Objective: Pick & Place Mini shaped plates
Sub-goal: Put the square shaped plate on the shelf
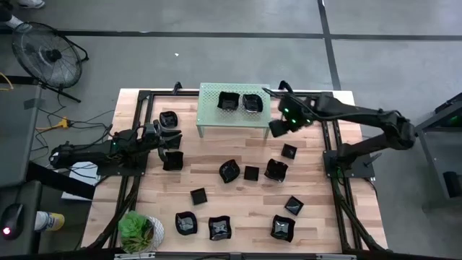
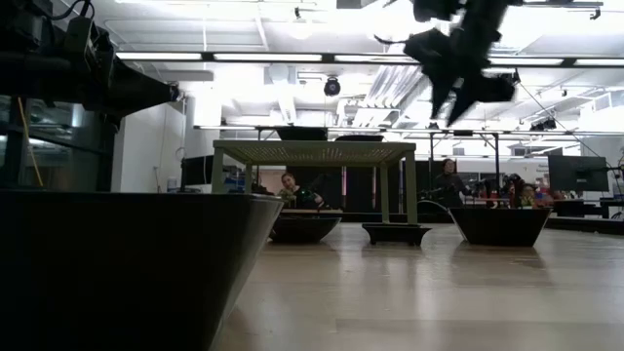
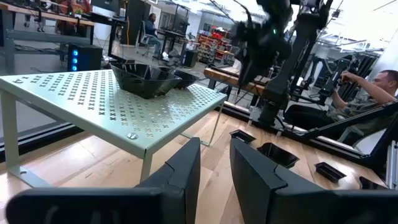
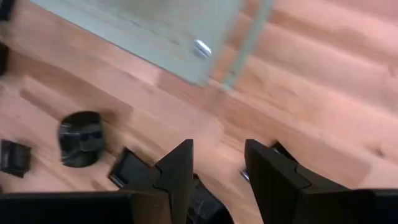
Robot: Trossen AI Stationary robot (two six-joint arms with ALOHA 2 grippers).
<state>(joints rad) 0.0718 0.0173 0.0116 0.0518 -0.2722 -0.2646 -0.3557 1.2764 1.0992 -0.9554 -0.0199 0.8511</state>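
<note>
Trouble, as I judge it, waits at the shelf's (image 1: 232,110) corner: my right claw (image 1: 279,128) hangs in the air just off that corner, fingers parted and empty, and a careless descent could clip the shelf leg or knock the loose plates (image 1: 250,173) scattered on the desk (image 1: 238,152) below it. Two mini shaped plates (image 1: 240,102) already sit side by side on the shelf top, so a bump there might slide them off. My left claw (image 1: 167,139) waits raised near the desk's left side, fingers a little apart with nothing between them.

From overhead I get the whole spread of dishes but no heights. The low view and the left wrist view tell me how far the right claw stands above the shelf. The right wrist view shows a round plate (image 4: 81,138) and a square plate (image 4: 127,168) directly beneath.
</note>
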